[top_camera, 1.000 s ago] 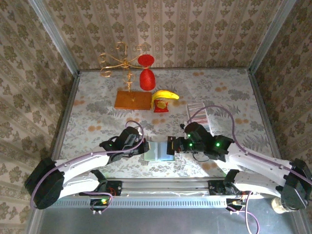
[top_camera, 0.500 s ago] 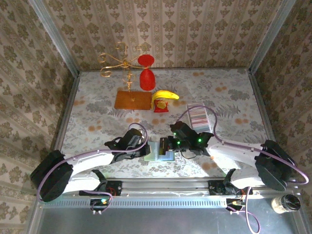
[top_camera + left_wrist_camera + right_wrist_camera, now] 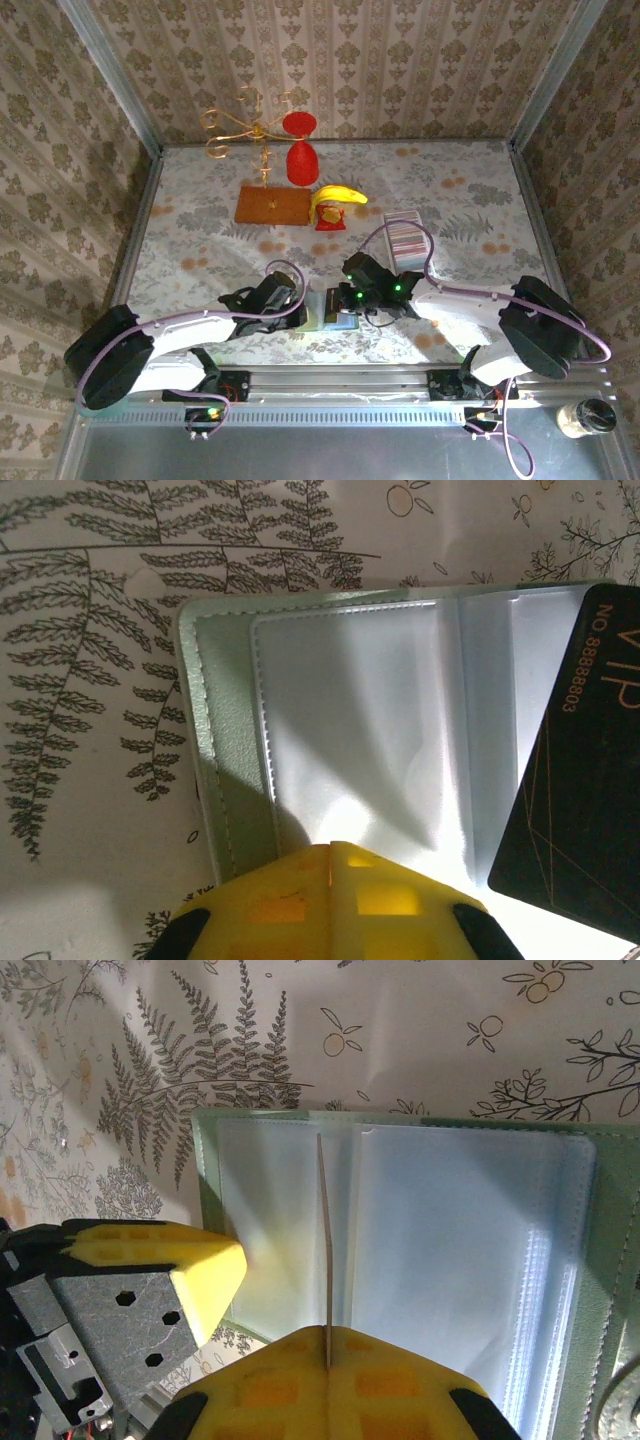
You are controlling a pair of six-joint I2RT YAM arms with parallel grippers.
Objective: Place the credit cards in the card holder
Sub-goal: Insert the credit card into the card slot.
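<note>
The card holder [image 3: 322,308] lies open near the table's front edge, pale green with clear sleeves [image 3: 350,730] [image 3: 450,1250]. My left gripper [image 3: 300,305] [image 3: 330,848] is shut, its yellow tip pressing on the holder's left panel. My right gripper [image 3: 346,299] [image 3: 328,1336] is shut on a black VIP credit card [image 3: 575,750]. In the right wrist view that card [image 3: 323,1240] shows edge-on, standing over the holder's left sleeve near the fold. The other credit cards [image 3: 407,238] stand as a striped row at the right, behind the right arm.
A banana [image 3: 337,196] on a small red toy [image 3: 328,221], a wooden board [image 3: 272,205] with a gold wire stand [image 3: 247,125], and a red goblet [image 3: 301,160] stand at the back. Patterned walls close in three sides.
My right gripper has moved left with the card until it is over the holder. My left gripper has moved down onto the holder's left side.
</note>
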